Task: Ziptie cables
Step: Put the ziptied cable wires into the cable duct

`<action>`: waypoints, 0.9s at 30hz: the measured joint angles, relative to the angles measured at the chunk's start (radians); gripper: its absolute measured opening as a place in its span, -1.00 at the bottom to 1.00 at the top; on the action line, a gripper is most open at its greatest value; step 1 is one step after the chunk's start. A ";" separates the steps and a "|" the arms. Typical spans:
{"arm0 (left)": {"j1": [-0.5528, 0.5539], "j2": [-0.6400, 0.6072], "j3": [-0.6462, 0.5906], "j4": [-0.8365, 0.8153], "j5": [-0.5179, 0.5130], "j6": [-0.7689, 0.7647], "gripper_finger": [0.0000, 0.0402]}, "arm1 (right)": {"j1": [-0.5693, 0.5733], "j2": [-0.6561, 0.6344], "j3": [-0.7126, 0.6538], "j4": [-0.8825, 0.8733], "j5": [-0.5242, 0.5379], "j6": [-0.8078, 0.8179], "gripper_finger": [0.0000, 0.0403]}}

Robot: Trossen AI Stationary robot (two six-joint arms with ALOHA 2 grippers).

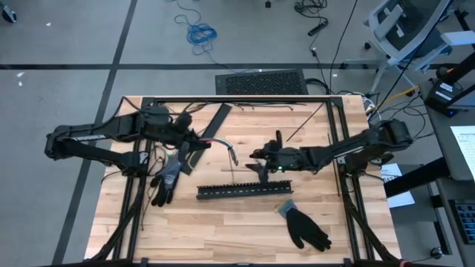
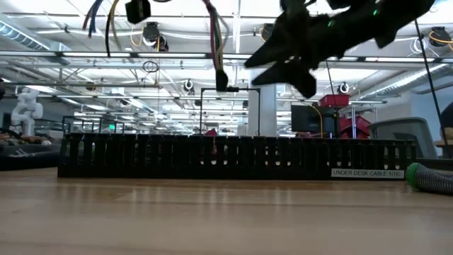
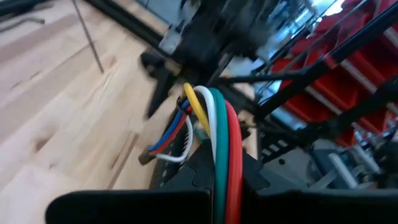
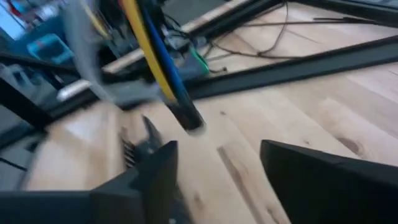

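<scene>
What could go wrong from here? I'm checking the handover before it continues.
The cables hang in the air from the shut left gripper alone. Their free end dangles in front of the right gripper, whose fingers stand open and empty, so a regrasp may miss. The hanging end could also snag the black slotted strip lying below.

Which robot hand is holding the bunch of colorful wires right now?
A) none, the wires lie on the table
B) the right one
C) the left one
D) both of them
C: the left gripper has its fingers closed around the cables, while the right gripper is open, with the free end of the bundle hanging in front of it, untouched.
</scene>
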 joint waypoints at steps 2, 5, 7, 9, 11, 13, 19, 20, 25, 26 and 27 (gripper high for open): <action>0.000 0.000 0.027 -0.001 -0.001 -0.003 -0.88 | -0.008 0.059 0.004 0.061 0.012 -0.037 0.18; 0.000 0.000 0.048 -0.004 -0.013 -0.021 -0.88 | -0.015 0.124 0.028 0.168 0.007 -0.051 0.32; 0.000 0.000 0.049 -0.008 -0.027 -0.022 -0.88 | -0.015 0.150 0.044 0.181 0.007 -0.058 0.38; 0.000 0.000 0.049 -0.011 -0.029 -0.025 -0.88 | -0.015 0.167 0.064 0.175 0.006 -0.078 0.42; 0.000 0.001 0.049 -0.011 -0.031 -0.040 -0.88 | -0.013 0.168 0.086 0.177 0.004 -0.105 0.44; -0.001 0.005 0.050 -0.006 -0.036 -0.047 -0.88 | -0.013 0.173 0.108 0.182 0.004 -0.147 0.44; -0.001 0.015 0.050 -0.004 -0.038 -0.047 -0.88 | -0.021 0.205 0.169 0.152 0.004 -0.238 0.42; -0.001 0.015 0.050 -0.003 -0.038 -0.048 -0.88 | -0.025 0.212 0.175 0.147 0.004 -0.240 0.42; -0.001 0.019 0.051 0.018 -0.038 -0.048 -0.88 | -0.035 0.212 0.183 0.108 0.004 -0.247 0.35; -0.001 0.019 0.051 0.018 -0.038 -0.048 -0.88 | -0.035 0.209 0.183 0.084 0.004 -0.247 0.29; -0.001 0.019 0.051 0.019 -0.038 -0.048 -0.88 | -0.035 0.209 0.183 0.066 0.004 -0.246 0.21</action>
